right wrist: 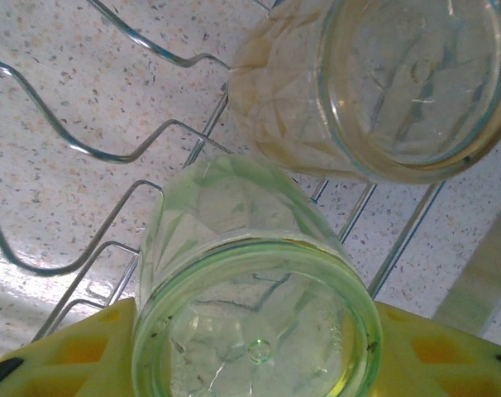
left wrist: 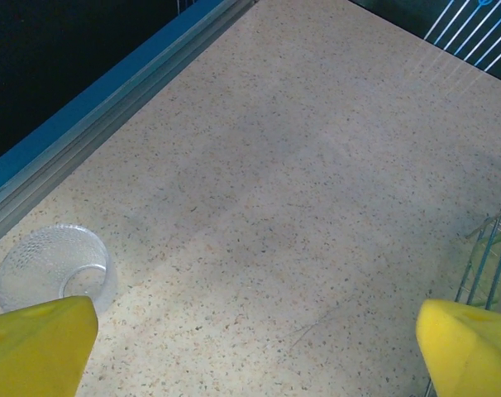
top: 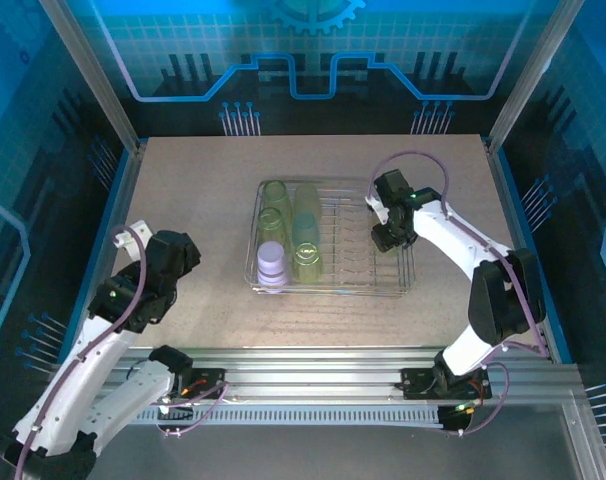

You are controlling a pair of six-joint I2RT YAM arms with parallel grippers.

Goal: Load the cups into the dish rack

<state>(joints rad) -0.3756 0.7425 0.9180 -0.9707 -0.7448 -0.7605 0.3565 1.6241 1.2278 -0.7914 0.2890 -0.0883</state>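
The silver wire dish rack (top: 383, 283) sits mid-table. Several cups lie in its left half: yellow-green ones (top: 275, 195), a teal one (top: 305, 228) and a lavender-white one (top: 271, 266). My right gripper (top: 387, 236) hangs over the rack's right side. In the right wrist view it (right wrist: 255, 339) is shut on a yellow-green cup (right wrist: 234, 248), base toward the camera, just above the rack wires (right wrist: 110, 153). A pale tan cup (right wrist: 292, 91) lies in the rack beside it. My left gripper (left wrist: 255, 335) is open over bare table, with a clear cup (left wrist: 48, 265) on its side to its left.
The table's left rail (left wrist: 102, 99) runs close behind the clear cup. The rack's corner (left wrist: 490, 256) shows at the right of the left wrist view. Blue enclosure walls (top: 53, 150) stand on three sides of the table.
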